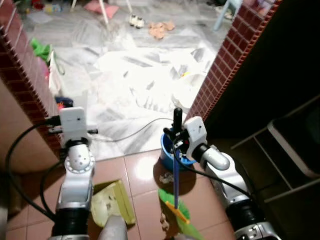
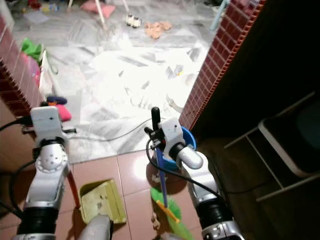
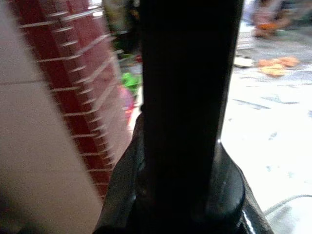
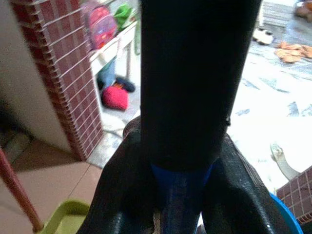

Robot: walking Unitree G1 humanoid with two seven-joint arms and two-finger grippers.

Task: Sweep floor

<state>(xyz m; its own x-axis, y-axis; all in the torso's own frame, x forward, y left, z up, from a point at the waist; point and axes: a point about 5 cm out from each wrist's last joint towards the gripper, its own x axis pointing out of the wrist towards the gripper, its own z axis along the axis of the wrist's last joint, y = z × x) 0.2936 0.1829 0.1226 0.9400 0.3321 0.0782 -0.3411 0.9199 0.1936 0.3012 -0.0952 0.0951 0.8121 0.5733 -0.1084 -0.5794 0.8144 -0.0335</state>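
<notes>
A broom with a blue handle (image 1: pixel 175 175), a black top grip (image 1: pixel 177 117) and green bristles (image 1: pixel 176 214) stands upright on the brown tiles. My right gripper (image 4: pixel 180 180) is shut on it just below the black grip. A yellow-green dustpan (image 1: pixel 113 202) lies on the tiles to the left of the bristles, and its thin red pole (image 2: pixel 75 192) rises toward my left arm. My left gripper (image 3: pixel 187 161) is shut around the black top of that pole. Small scraps of litter (image 1: pixel 165 177) lie on the tiles near the broom.
A blue bucket (image 1: pixel 167 156) stands behind the broom by the right brick pillar (image 1: pixel 235 50). Another brick pillar (image 1: pixel 25 75) is at left. A white cable (image 1: pixel 135 131) crosses the bright marble floor (image 1: pixel 145 80) beyond. A metal-framed chair (image 1: pixel 290 145) stands in the dark at right.
</notes>
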